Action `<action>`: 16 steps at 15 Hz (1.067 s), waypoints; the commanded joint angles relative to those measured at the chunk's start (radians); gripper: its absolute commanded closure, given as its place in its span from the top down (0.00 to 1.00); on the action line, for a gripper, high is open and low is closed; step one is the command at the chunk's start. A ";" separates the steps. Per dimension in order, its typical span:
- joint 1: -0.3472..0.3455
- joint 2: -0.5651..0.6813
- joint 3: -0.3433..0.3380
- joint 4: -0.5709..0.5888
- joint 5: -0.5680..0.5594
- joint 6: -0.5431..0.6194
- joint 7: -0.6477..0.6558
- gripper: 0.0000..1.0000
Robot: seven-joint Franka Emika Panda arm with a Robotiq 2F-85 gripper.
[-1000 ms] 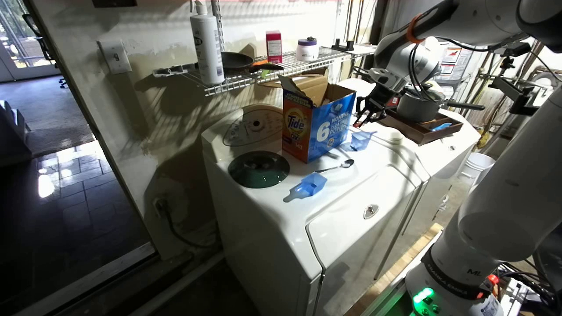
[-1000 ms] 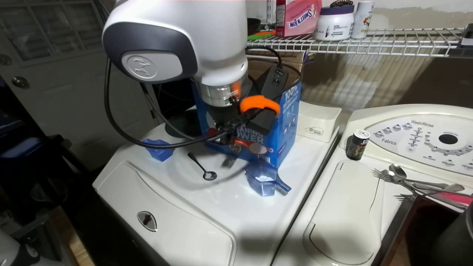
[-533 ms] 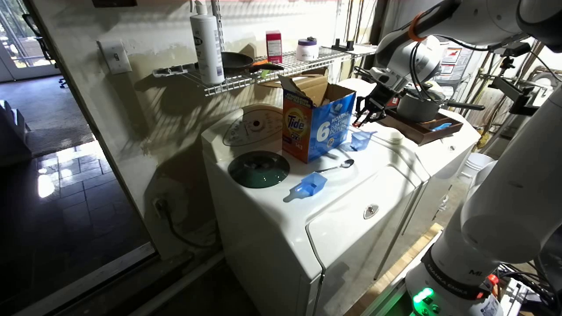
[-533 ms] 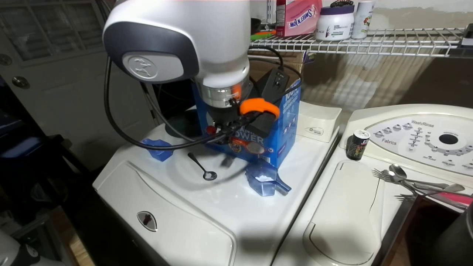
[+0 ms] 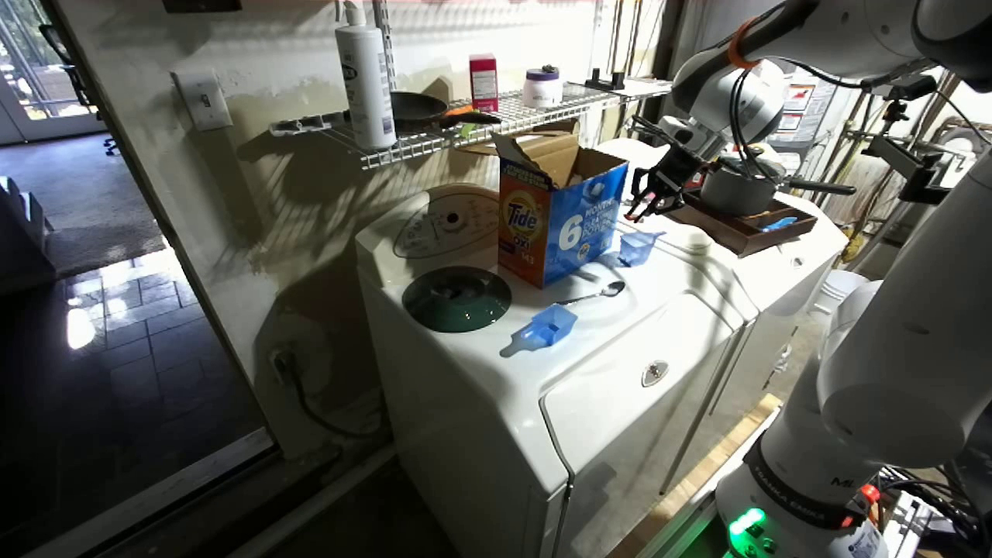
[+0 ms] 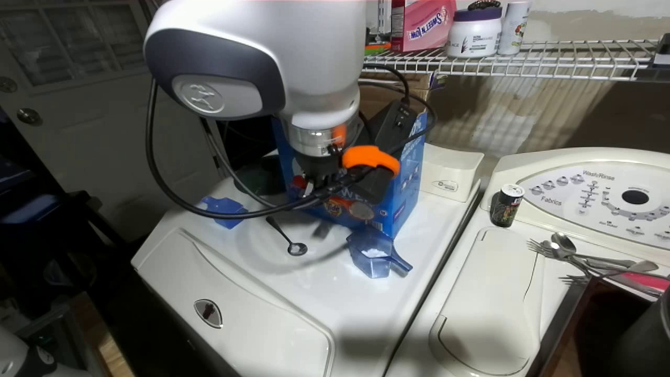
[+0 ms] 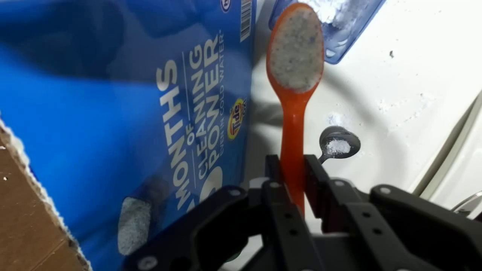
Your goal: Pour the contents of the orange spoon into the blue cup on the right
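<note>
Wrist view: gripper [image 7: 293,169] is clamping the orange spoon [image 7: 293,107], which is carrying speckled powder [image 7: 297,49] near top centre, and the cup [image 7: 337,46] is kinda peeking out behind it, top edge

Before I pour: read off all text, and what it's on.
"Tide": detergent box
"OXI": detergent box
"143": detergent box
"6 MONTHS OF CLEANING POWER EVEN IN COLD WATER": detergent box
"SWEET'N LOW": pink carton
"AGE" (partial): purple-lidded jar
"Wash/Rinse": washer panel
"Fabrics": washer panel
"FRANKA EMIKA": arm base
"ML": arm base
Too small or blurred: other print, including black can, pump bottle.
</note>
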 commanded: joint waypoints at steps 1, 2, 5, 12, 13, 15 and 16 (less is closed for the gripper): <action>0.038 0.035 -0.056 0.035 0.061 -0.044 -0.060 0.05; 0.046 0.035 -0.067 0.036 0.066 -0.048 -0.060 0.05; 0.072 0.032 -0.101 0.040 0.084 -0.066 -0.060 0.05; 0.138 0.032 -0.177 0.045 0.108 -0.081 -0.060 0.05; 0.148 0.032 -0.188 0.045 0.110 -0.081 -0.060 0.05; 0.168 0.031 -0.209 0.047 0.114 -0.078 -0.060 0.05; 0.180 0.029 -0.220 0.046 0.112 -0.072 -0.060 0.05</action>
